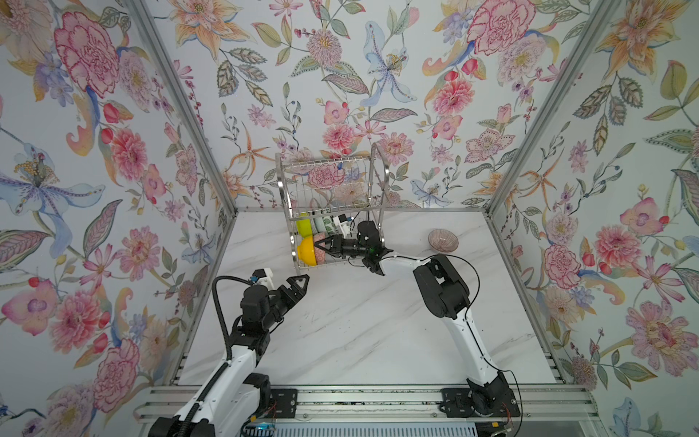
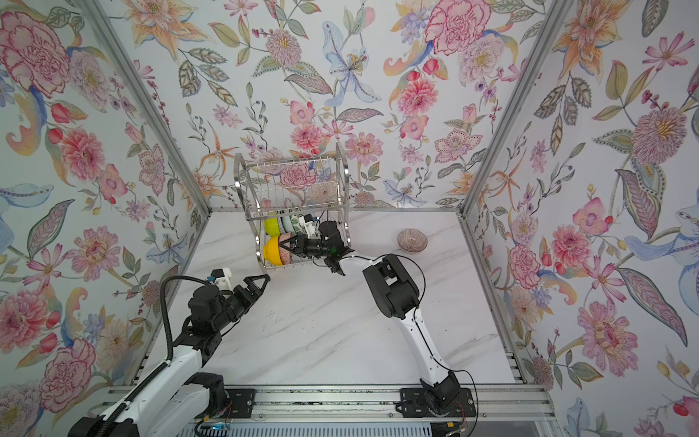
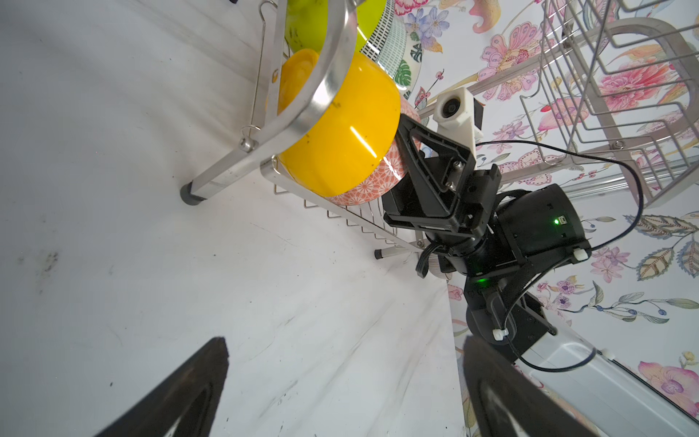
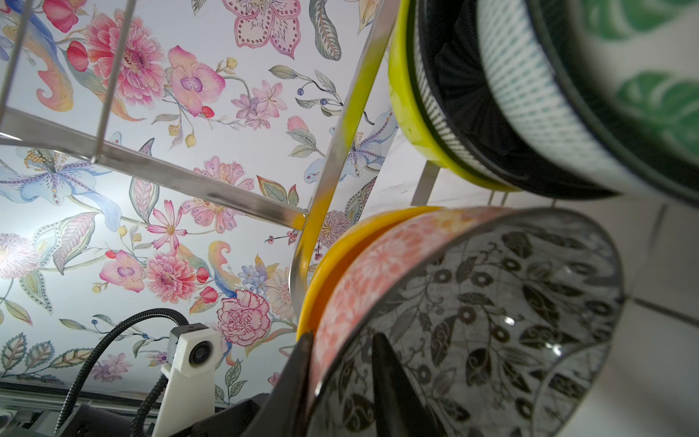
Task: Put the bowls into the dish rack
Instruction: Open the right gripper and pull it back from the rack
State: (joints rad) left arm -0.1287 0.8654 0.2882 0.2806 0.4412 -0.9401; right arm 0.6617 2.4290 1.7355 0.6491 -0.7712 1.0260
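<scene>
left gripper (image 1: 300, 289): nearest, over the marble table (image 1: 359, 333), jaws wide, holding nothing, just short of the rack's front foot.
right gripper (image 1: 319, 246): in the lower tier of the dish rack (image 3: 331, 75), jaws narrowly parted astride the rim of the pink-and-black floral bowl (image 4: 472, 321). this bowl stands on edge against the orange-yellow bowl (image 3: 340, 132). the inner finger looks clear of the wall.
pinkish ribbed bowl (image 1: 443, 240): farthest, on the table right of the rack, well apart. the right gripper points away from it. right arm nearer, likely next pick.
</scene>
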